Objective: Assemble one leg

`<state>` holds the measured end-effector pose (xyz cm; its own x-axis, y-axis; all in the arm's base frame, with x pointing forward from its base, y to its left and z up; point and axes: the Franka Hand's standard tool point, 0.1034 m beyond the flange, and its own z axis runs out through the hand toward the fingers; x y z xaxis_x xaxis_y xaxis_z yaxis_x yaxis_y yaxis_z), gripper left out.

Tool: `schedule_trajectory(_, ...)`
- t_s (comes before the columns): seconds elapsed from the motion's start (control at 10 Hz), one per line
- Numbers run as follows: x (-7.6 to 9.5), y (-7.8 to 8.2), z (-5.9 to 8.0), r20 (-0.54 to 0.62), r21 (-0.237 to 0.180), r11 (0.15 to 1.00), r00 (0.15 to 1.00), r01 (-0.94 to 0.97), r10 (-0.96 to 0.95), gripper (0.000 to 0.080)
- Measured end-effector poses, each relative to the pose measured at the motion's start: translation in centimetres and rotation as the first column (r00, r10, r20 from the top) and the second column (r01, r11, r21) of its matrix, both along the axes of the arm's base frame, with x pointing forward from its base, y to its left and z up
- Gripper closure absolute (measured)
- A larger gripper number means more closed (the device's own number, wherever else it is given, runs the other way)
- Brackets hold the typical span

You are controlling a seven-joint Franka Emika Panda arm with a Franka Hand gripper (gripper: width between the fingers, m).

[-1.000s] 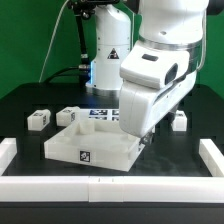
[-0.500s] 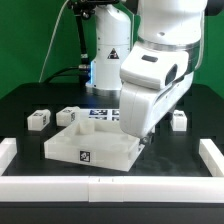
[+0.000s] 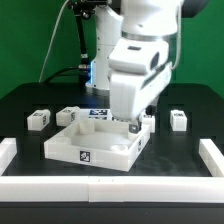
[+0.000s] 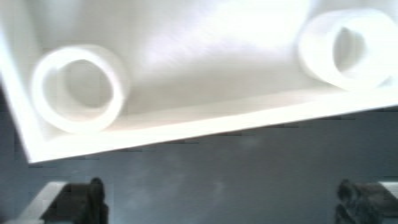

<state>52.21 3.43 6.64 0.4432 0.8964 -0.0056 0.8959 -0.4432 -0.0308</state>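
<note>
The jaws are being held apart and empty just above the panel point(image 3: 90, 148), near its back right corner, in the middle of the exterior frame. A leg point(image 3: 178, 119) is being carried by the surface point(image 3: 25, 100) at mid right, rightward of the jaws, apparently on its side; another leg point(image 3: 38, 119) is being seen at mid left. Black-and-white tags are being shown on both; no writing is being made out
</note>
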Motion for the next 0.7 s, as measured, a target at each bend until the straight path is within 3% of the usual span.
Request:
schedule_trajectory(0.1, -0.8, -0.1, -0.3, -0.021, -0.003, 1.000, 1.000, 0.001, -0.001, 0.0150)
schedule_trajectory(0.5, -1.0, -0.1, -1.1, -0.013, 0.003, 0.998, 0.998, -0.062, 0.062, 0.0150)
schedule_trajectory(0.7, -3.4, -0.5, -2.3, 0.005, 0.010, 0.982, 0.982, -0.189, 0.189, 0.0150)
